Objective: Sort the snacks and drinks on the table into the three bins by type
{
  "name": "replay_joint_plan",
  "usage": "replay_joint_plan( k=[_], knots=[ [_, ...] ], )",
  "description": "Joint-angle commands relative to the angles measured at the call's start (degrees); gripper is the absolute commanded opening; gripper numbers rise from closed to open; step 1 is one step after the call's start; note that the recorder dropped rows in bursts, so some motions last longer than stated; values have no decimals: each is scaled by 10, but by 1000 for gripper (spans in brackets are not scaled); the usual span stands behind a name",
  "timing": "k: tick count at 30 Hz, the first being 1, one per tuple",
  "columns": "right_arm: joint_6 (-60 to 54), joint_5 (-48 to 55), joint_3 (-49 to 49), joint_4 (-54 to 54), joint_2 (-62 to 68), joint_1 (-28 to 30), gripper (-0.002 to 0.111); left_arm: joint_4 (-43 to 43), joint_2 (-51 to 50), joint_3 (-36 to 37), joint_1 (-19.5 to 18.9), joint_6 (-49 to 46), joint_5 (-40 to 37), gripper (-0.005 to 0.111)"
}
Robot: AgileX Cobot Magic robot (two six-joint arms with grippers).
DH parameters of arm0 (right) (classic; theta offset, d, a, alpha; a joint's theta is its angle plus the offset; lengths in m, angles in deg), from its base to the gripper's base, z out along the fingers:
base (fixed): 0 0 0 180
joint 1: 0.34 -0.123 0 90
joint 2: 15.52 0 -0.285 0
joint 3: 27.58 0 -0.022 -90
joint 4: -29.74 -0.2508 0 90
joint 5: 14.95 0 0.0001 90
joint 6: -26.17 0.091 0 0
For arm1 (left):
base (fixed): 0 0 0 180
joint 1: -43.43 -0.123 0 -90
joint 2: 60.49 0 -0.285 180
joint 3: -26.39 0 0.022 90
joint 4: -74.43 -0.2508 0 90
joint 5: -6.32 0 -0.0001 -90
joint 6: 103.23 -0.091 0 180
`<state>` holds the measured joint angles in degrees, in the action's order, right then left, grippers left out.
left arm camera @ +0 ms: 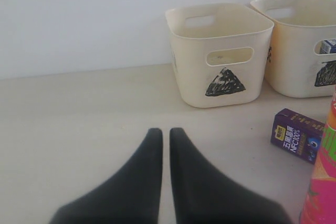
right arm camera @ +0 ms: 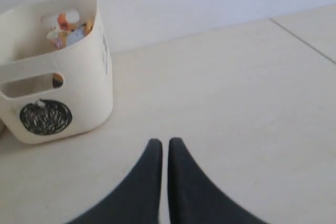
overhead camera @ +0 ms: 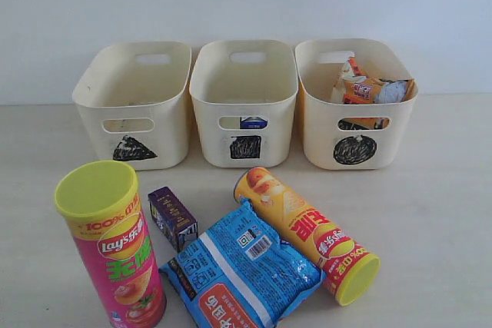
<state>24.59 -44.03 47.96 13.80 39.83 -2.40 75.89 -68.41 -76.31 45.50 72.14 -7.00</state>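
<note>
On the beige table (overhead camera: 430, 190) a pink Lay's tube (overhead camera: 115, 247) stands upright at front left, and a yellow-red tube (overhead camera: 307, 234) lies on its side. Between them lie the blue crinkly bag (overhead camera: 242, 270) and the dark purple carton (overhead camera: 172, 217). Behind stand the triangle bin (overhead camera: 134, 105), the square bin (overhead camera: 244, 103) holding the blue-and-white carton (overhead camera: 253, 122), and the circle bin (overhead camera: 355, 105) holding the orange-black-white bag (overhead camera: 365, 88). My left gripper (left arm camera: 165, 131) is shut, empty, left of the purple carton (left arm camera: 296, 134). My right gripper (right arm camera: 165, 142) is shut, empty, beside the circle bin (right arm camera: 55, 98).
A pale wall runs behind the bins. A seam in the tabletop (right arm camera: 302, 38) shows in the right wrist view. Neither arm appears in the exterior view.
</note>
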Motion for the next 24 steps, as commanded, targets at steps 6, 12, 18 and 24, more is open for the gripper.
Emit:
replay_joint_plan(
  k=[6, 12, 18, 24],
  knots=[
    [66, 48, 17, 108, -138, 3, 0, 5, 1, -1, -2, 3, 1, 4],
    [77, 182, 17, 115, -291, 3, 0, 5, 1, -1, -2, 3, 1, 4],
    [73, 346, 17, 116, -476, 3, 0, 5, 1, -1, -2, 3, 1, 4],
    [70, 344, 17, 114, -476, -20, 0, 33, 1, -1, -2, 35, 125, 4]
  ],
)
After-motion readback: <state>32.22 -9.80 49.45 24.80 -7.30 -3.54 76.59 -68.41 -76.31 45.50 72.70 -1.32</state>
